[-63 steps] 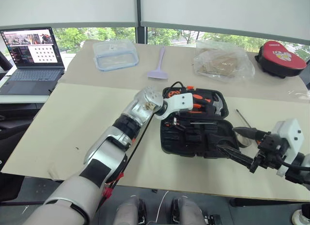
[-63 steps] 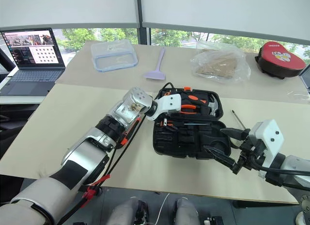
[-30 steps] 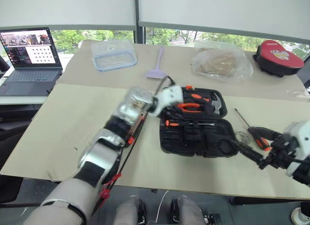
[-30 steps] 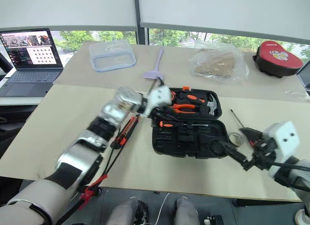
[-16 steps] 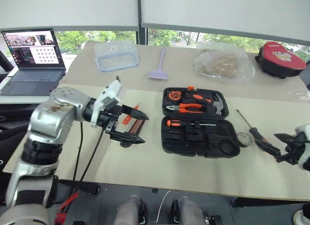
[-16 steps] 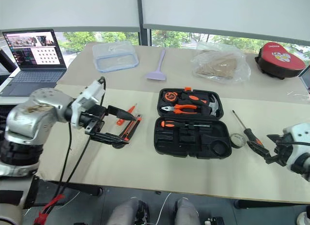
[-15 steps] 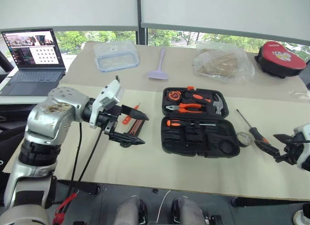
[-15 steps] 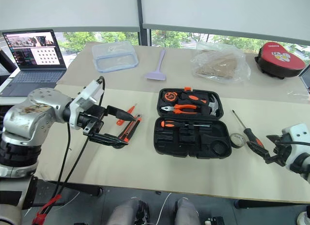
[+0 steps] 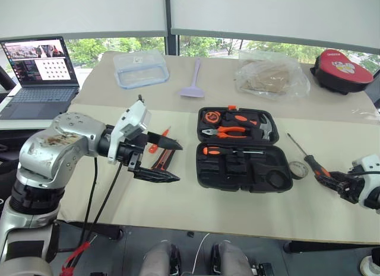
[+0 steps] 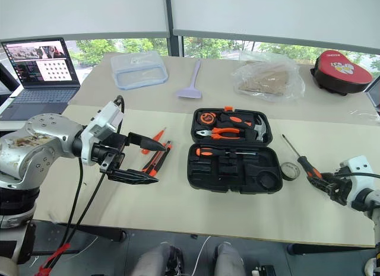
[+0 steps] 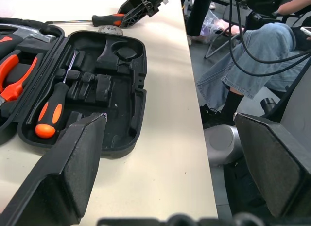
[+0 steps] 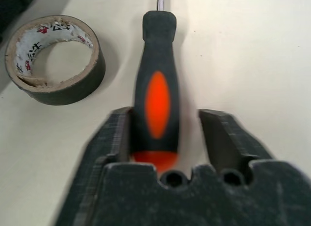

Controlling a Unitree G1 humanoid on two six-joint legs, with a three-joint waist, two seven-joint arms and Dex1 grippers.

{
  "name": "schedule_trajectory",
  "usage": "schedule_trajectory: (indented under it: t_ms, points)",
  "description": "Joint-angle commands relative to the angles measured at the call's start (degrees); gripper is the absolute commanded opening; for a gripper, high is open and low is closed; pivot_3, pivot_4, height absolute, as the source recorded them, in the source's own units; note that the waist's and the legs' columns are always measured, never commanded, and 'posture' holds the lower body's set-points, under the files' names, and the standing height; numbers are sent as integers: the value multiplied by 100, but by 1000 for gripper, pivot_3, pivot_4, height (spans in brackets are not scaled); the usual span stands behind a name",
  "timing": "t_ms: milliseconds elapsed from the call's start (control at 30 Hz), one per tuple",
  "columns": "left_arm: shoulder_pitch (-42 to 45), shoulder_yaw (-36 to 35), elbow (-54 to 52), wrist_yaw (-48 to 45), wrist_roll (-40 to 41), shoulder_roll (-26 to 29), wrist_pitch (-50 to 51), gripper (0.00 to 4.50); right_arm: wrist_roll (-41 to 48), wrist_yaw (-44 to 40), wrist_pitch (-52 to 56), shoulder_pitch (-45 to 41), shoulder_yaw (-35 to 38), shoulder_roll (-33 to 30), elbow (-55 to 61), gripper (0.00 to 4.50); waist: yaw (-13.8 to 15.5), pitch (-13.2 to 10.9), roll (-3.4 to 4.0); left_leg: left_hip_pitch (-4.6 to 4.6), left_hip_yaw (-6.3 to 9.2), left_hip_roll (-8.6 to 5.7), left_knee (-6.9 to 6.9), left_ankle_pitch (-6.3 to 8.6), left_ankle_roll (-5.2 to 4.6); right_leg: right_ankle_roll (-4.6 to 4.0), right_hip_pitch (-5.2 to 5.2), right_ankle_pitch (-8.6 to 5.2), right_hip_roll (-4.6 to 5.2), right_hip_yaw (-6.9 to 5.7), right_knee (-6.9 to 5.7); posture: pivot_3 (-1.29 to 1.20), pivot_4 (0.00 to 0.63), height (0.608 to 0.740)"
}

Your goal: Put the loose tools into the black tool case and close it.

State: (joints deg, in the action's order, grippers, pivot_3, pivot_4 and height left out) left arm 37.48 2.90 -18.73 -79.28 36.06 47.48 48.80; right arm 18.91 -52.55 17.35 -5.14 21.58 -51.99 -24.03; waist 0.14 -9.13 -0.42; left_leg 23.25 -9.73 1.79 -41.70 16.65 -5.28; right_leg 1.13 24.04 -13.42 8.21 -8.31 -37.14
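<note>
Your right end effector is straddling a black-and-orange screwdriver beside the tape roll, fingers not yet clamped. Your left end effector is hovering wide open, empty, left of the open tool case on the surface.

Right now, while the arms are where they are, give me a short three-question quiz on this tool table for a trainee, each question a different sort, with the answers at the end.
1. True or false: the tool case is shut.
2. Pick one. What lies between the fingers of the right pincer?
A. a tape roll
B. a screwdriver
C. a spatula
3. Fill the gap: the left pincer hangs beside the case with its jaws ___ and nothing in them.

Key: 1 false, since both halves lie open on the table. 2 B, the handle sits between the fingers while it rests on the table. 3 open.
</note>
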Motion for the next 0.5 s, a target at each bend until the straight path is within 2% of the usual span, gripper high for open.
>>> schedule_trajectory:
  t_ms: [33, 167, 300, 500]
  points:
    - [35, 30, 22, -13, -7, 124, -188, 4500, 315, -247, 73, -58, 481, -377, 529, 986, -2, 0, 17, 1, -1, 0, 0, 0, 0, 0, 1, 0, 0, 1, 0, 0, 150, 731]
    - [95, 133, 122, -54, -94, 170, -363, 4500, 777, -829, 481, -445, 425, -788, 1452, 990, -23, 0, 51, 1, -3, 0, 1, 0, 0, 0, 5, 0, 0, 6, 0, 0, 150, 731]
    - [162, 235, 195, -105, -162, 186, -515, 4500, 1088, -1820, 596, -749, -487, -1000, 2725, 990, -81, 0, 51, -7, -4, 9, 11, -2, 6, -2, 6, 1, -12, 11, 1, 0, 150, 731]
    - [267, 410, 322, -146, -256, 124, -679, 4500, 302, -2099, -278, -1606, -1720, -570, 2497, 990, -5, -3, 37, 7, -4, 3, 3, -3, 11, -13, 11, 7, -25, 21, 6, 0, 150, 731]
